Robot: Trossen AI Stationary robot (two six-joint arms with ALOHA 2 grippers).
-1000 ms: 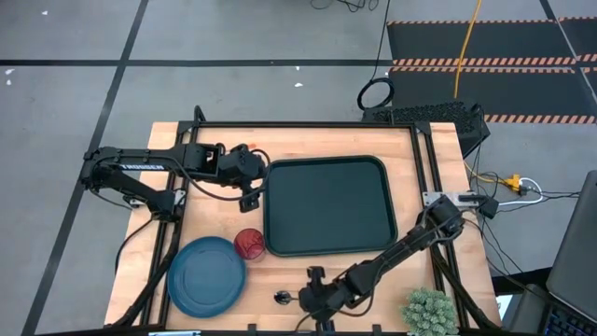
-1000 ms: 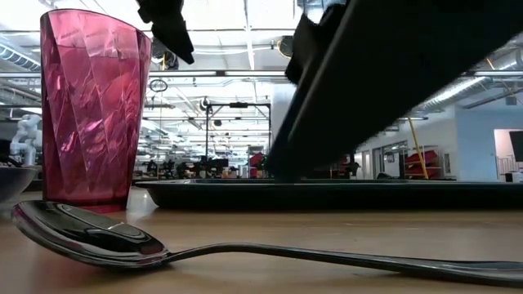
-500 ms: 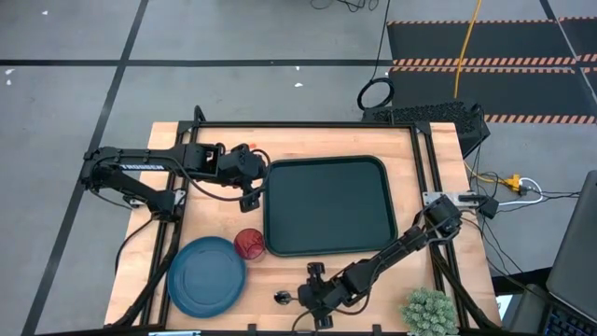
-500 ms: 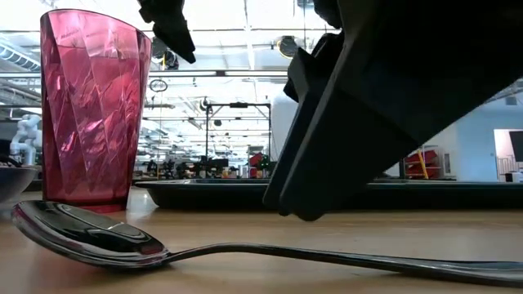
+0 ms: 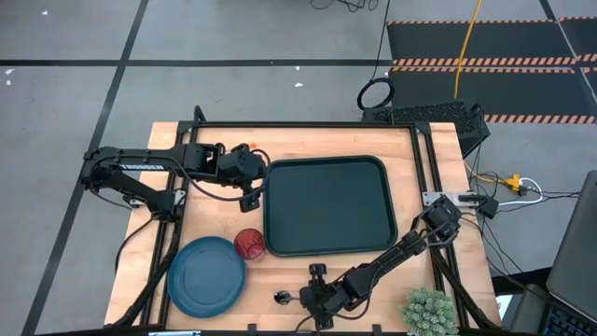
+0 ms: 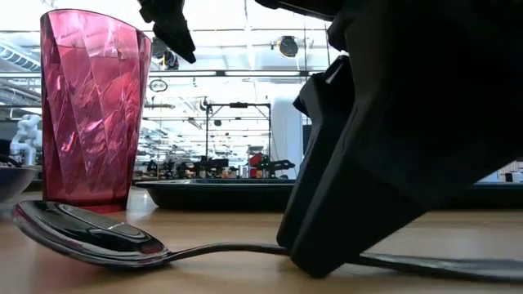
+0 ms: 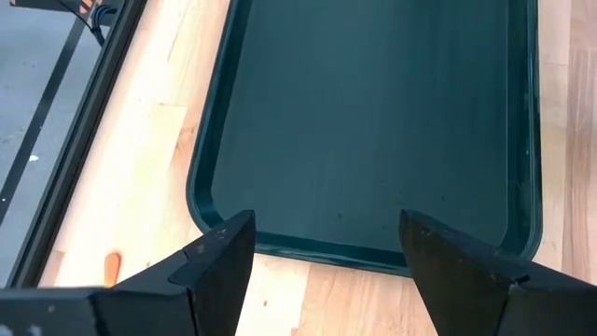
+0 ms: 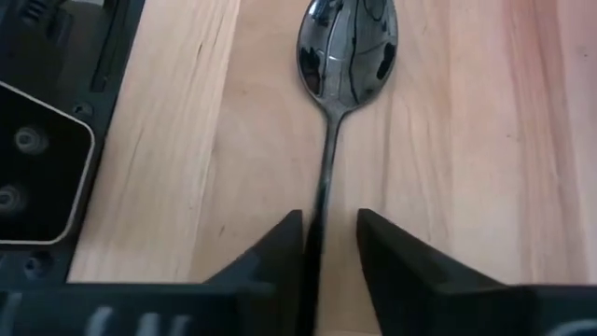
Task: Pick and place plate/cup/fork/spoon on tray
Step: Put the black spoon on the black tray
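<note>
Straddling the spoon's thin handle on the worktop, the right claw stands narrowly parted, not yet clamped; the left claw gapes empty near the tray.

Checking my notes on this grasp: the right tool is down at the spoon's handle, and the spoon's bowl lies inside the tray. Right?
Not quite. The right tool does straddle the spoon at its handle, but the bowl lies on the bare wooden table, not inside the tray. The right wrist view shows it; the high view shows nothing on the tray.
</note>
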